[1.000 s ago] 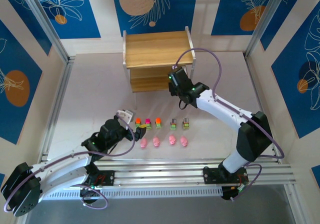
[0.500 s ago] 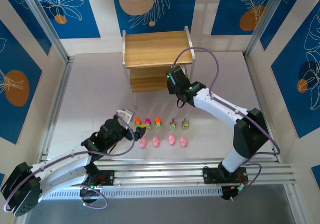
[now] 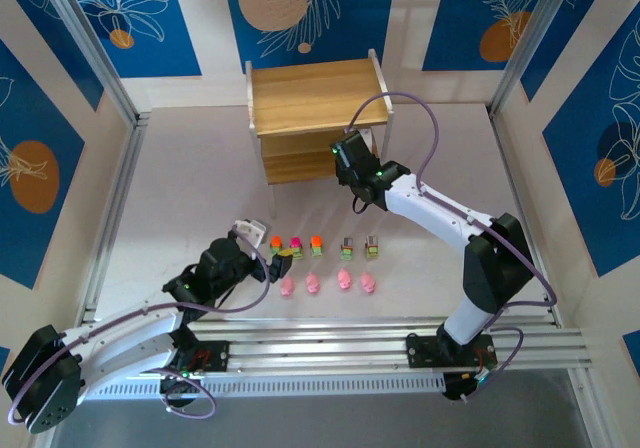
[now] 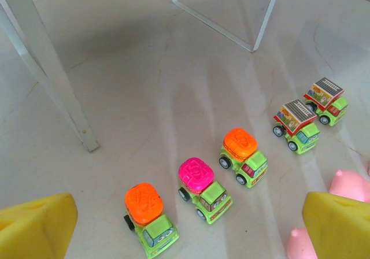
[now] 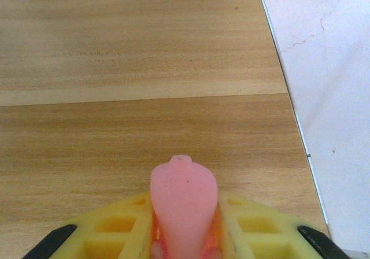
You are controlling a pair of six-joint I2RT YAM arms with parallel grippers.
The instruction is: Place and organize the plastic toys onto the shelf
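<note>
Right end effector [image 5: 184,227] clamps a pink figure [image 5: 184,195] over the empty shelf [image 5: 115,126]; nine toys [image 3: 316,244] await on the worktop [image 3: 180,188], left end effector [image 4: 185,227] spread wide.

Cream walls [image 3: 210,28], blue leaf-print panels [image 3: 150,8] at 9, 12, 3 o'clock. White tabletop [image 3: 180,188]. Aluminium rails [image 3: 330,343] at 6 o'clock.

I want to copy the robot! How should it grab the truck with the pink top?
Come straight down and pinch the pink-topped truck across its green sides, by the wheels. Those sides look flat, the domed top would likely slip, and the orange-topped trucks beside it stand apart, leaving finger room.
</note>
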